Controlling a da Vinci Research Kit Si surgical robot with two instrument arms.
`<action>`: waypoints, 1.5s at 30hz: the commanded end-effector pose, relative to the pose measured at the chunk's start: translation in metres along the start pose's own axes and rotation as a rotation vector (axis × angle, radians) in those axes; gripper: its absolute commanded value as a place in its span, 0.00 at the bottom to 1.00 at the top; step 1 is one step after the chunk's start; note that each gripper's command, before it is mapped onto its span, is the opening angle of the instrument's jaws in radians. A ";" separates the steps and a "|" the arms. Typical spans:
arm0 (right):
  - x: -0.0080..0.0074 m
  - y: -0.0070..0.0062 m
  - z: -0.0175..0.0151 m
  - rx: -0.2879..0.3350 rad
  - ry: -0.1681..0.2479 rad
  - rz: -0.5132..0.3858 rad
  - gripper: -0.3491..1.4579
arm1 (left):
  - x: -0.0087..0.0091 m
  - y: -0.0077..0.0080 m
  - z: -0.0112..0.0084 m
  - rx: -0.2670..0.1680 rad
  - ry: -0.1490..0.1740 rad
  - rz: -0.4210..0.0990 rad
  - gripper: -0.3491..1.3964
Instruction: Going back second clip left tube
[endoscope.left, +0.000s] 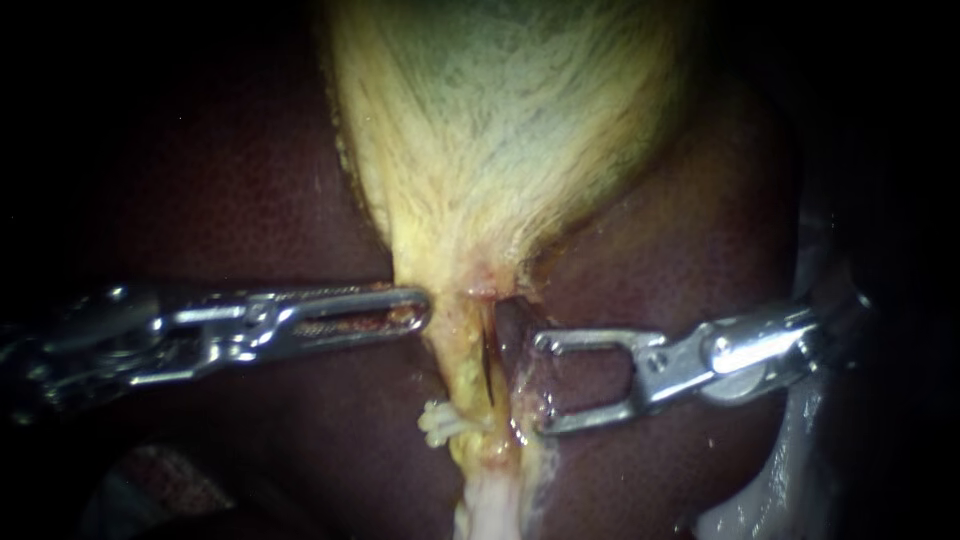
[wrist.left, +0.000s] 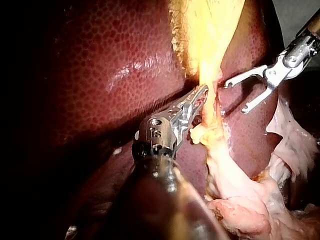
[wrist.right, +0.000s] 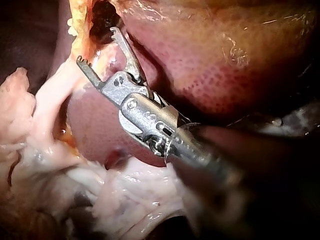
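The right instrument (endoscope.left: 540, 382) has its jaws spread wide and empty, just beside the stalk below the gallbladder (endoscope.left: 500, 120). The left instrument (endoscope.left: 418, 308) has its jaws lying together, the tip touching the left tube (endoscope.left: 460, 370). Lower down, the tube carries a pale knob (endoscope.left: 440, 425). Dark liver (endoscope.left: 230, 190) lies beneath it all.

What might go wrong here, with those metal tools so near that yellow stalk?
The shiny metal right instrument, jaws open, stands close beside the thin yellow tube: a jaw tip might snag or tear it. The small white clip on that tube sits near; a bump might loosen it.
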 end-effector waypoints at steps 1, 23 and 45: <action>0.0002 0.0002 -0.0002 0.000 -0.002 -0.015 0.52 | 0.0000 0.0000 0.0001 -0.001 -0.001 0.000 0.05; 0.0001 0.0001 -0.0022 0.008 -0.002 -0.085 0.52 | 0.0020 0.0007 0.0037 0.009 0.012 0.013 0.05; -0.0001 0.0000 -0.0025 0.010 -0.001 -0.086 0.52 | 0.0027 0.0006 0.0049 0.018 0.022 0.019 0.04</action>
